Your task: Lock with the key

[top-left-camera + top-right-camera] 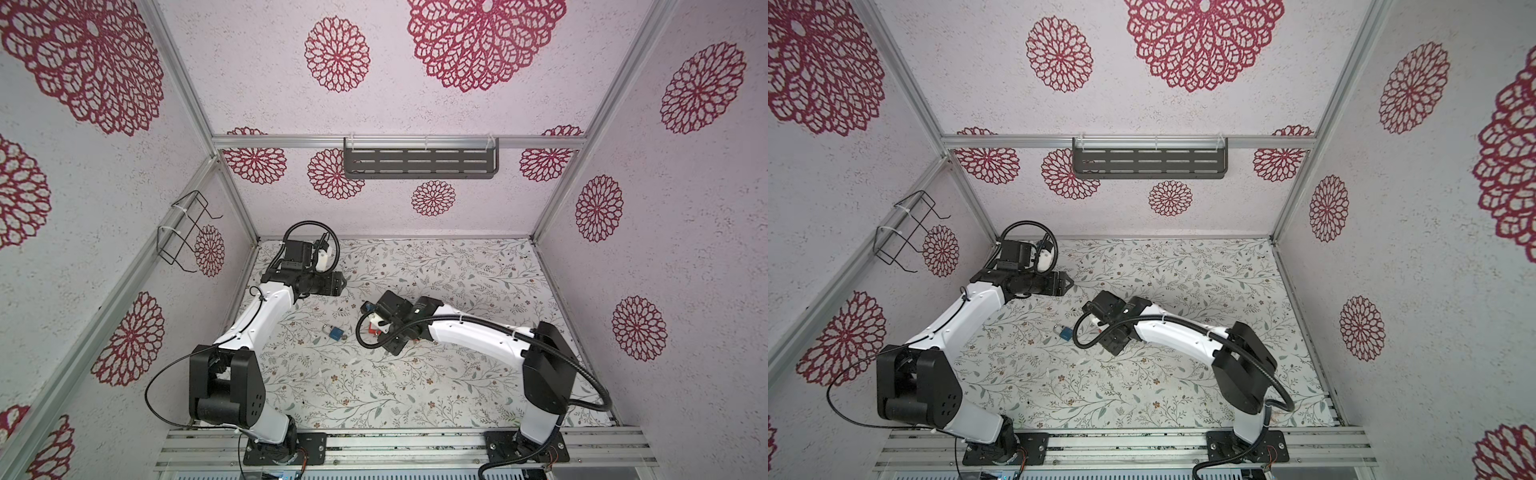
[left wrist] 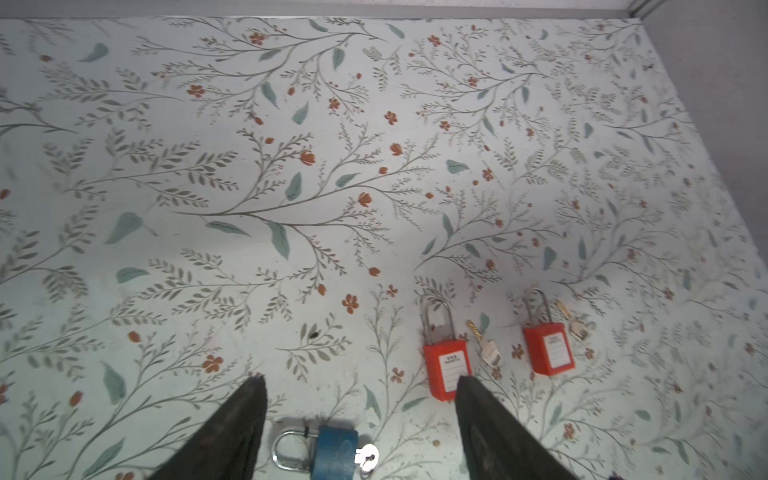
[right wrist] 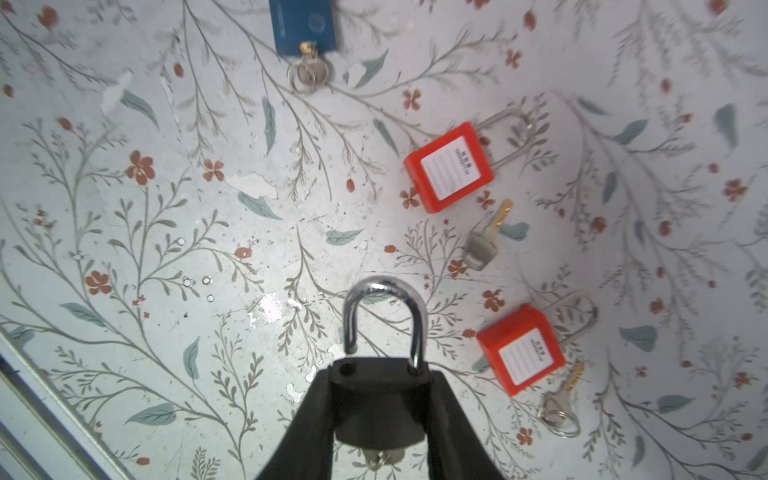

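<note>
A black padlock with a chrome shackle (image 3: 378,407), one shackle leg lifted out of the body and a silvery key (image 3: 379,457) at its underside, is clamped above the flowered desk (image 1: 374,386) by the jaws of the right arm (image 1: 469,332). Just beside it, a blue padlock (image 1: 336,332) is laid flat. Farther back, the jaws of the left arm (image 1: 266,307) are spread wide, and nothing is held.

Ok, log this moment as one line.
right tool: shut on black padlock, shackle open | left tool: open, empty | blue padlock: on table, key inserted
</note>
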